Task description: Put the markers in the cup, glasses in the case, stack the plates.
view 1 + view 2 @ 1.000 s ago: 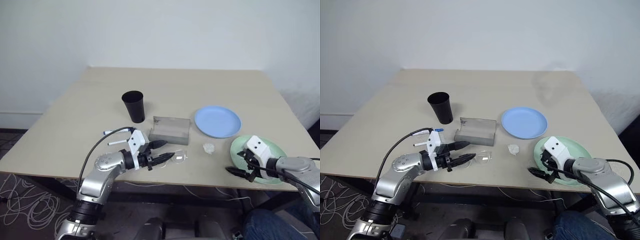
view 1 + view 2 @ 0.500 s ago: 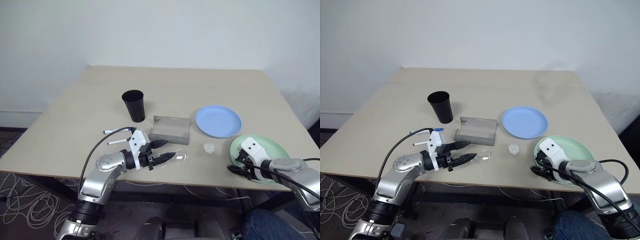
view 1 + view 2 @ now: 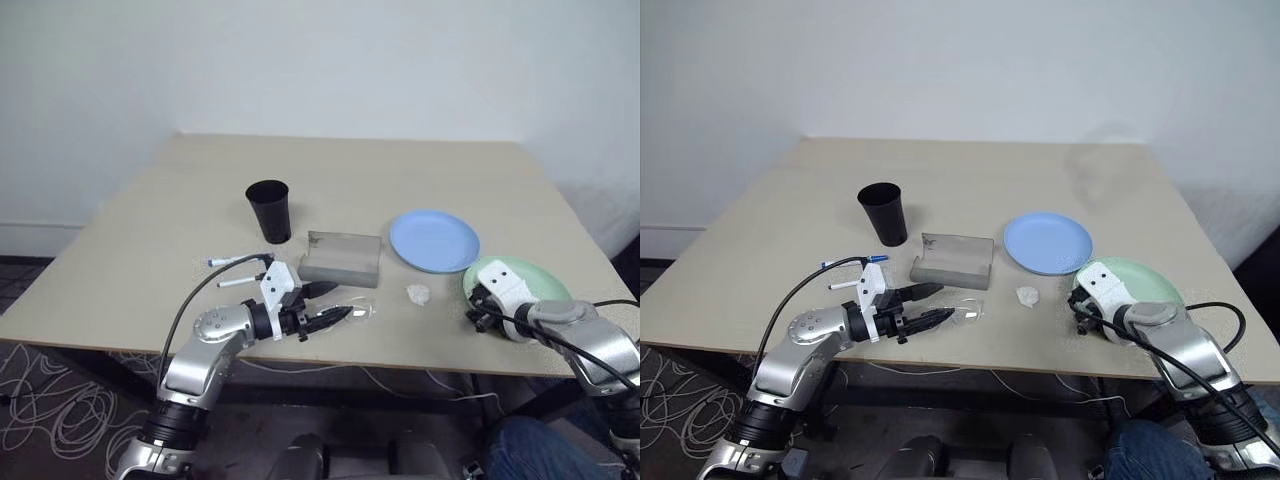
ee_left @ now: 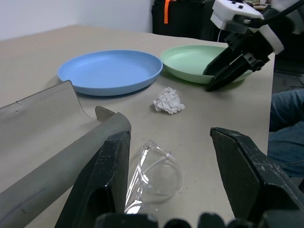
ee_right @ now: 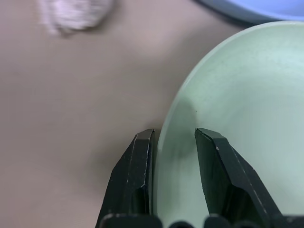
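Observation:
The clear glasses (image 4: 156, 171) lie on the table between the fingers of my open left gripper (image 3: 335, 300), just in front of the open grey case (image 3: 340, 260). Two markers (image 3: 235, 272) lie to the left of that arm, and the black cup (image 3: 268, 210) stands upright behind them. My right gripper (image 3: 478, 318) is closing on the near left rim of the green plate (image 3: 535, 280), one finger (image 5: 137, 171) outside the rim and the other inside. The blue plate (image 3: 434, 241) lies flat close beside the green one.
A crumpled white scrap (image 3: 417, 294) lies between the glasses and the green plate. The green plate sits near the table's front right edge (image 3: 500, 370). A black cable loops from my left arm over the markers.
My right gripper has partly closed from wide open around the green plate's rim and moved forward; the plate has shifted toward the blue plate. The left arm has not moved.

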